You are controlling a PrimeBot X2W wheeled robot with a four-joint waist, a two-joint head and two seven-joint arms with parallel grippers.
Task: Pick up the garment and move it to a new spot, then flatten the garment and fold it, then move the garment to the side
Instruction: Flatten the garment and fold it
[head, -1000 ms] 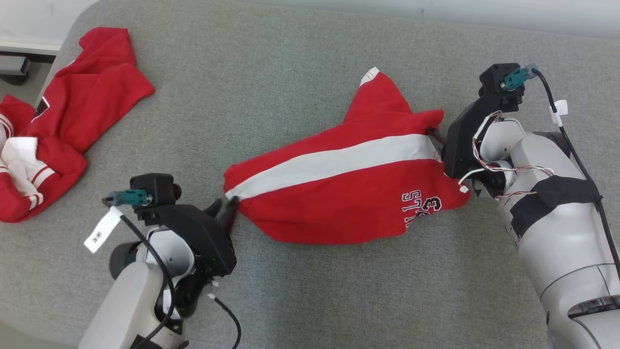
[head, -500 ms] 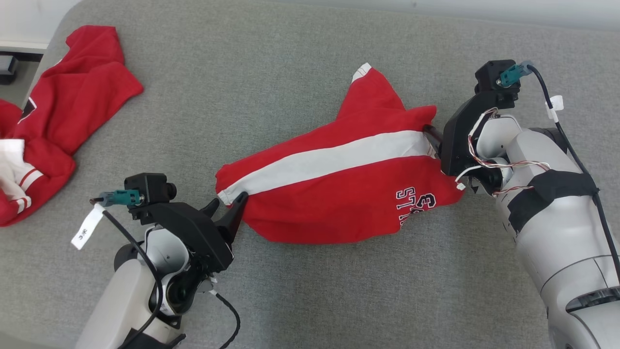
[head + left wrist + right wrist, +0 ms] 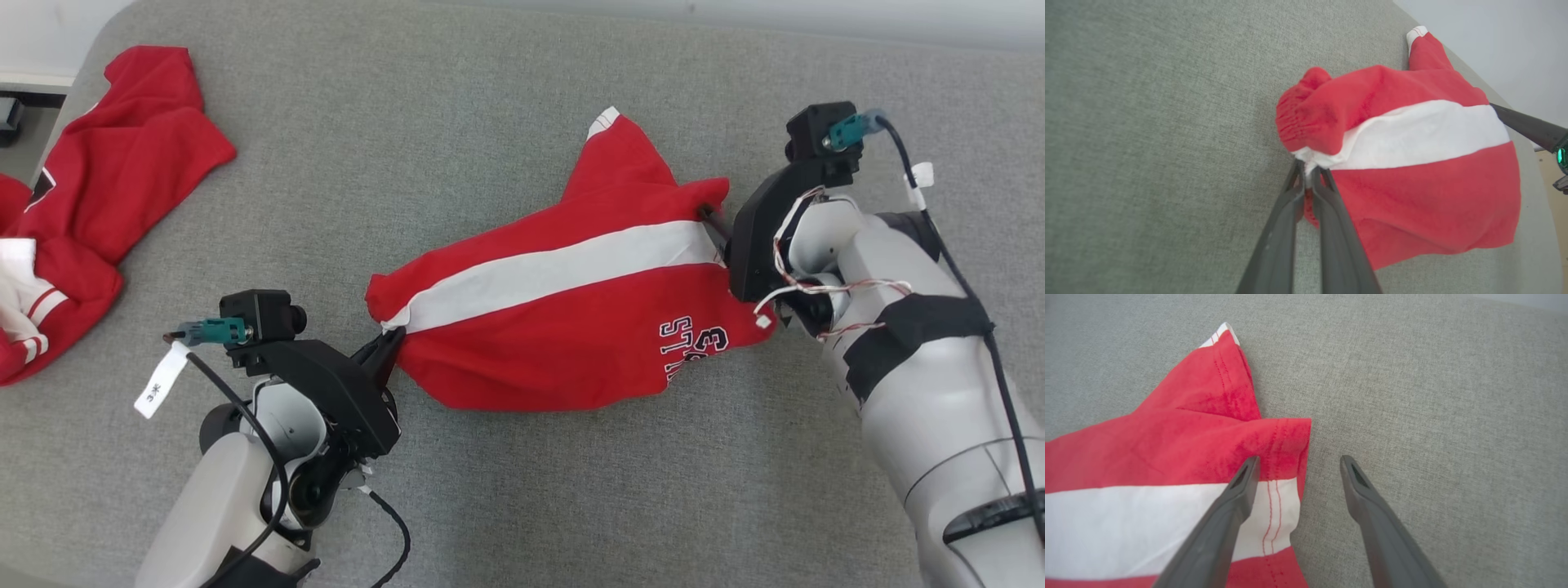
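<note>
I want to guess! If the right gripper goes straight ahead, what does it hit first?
Probably the hem of the garment; the right gripper, jaws open, straddles its edge, though depth is unclear.

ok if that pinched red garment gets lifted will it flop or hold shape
Likely floppy: the red garment bunches into folds where the left fingers pinch its corner. Probably light: the hem looks like thin cloth.

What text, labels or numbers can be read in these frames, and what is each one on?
"LS": the end of navy, white-edged lettering printed sideways on the red garment with a white stripe. The letters before it run into a fold and cannot be read.
White paper tag, lower left of the head view: dark marks, too small to read.
Small white tag, upper right of the head view: no legible text.
</note>
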